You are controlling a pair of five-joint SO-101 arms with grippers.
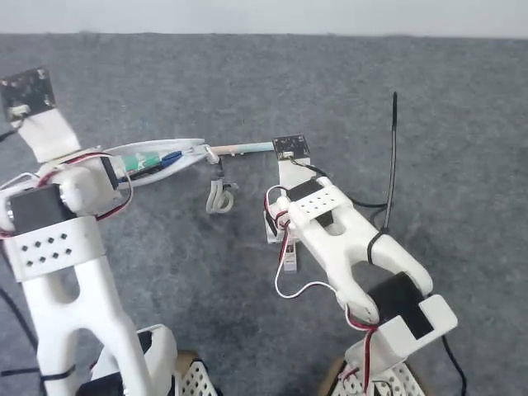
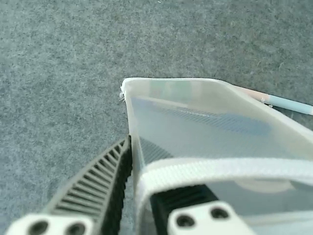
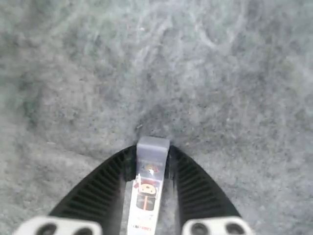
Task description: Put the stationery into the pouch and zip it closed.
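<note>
Left gripper (image 2: 139, 166) clamped pouch (image 2: 205, 132) rim at 10 o'clock to steady it, right gripper (image 3: 152, 152) pinched small eraser (image 3: 146, 188) for loading

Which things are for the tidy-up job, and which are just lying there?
For the job: pouch, pen, white piece in the right jaws.
Just there: grey mat, black wire.
</note>
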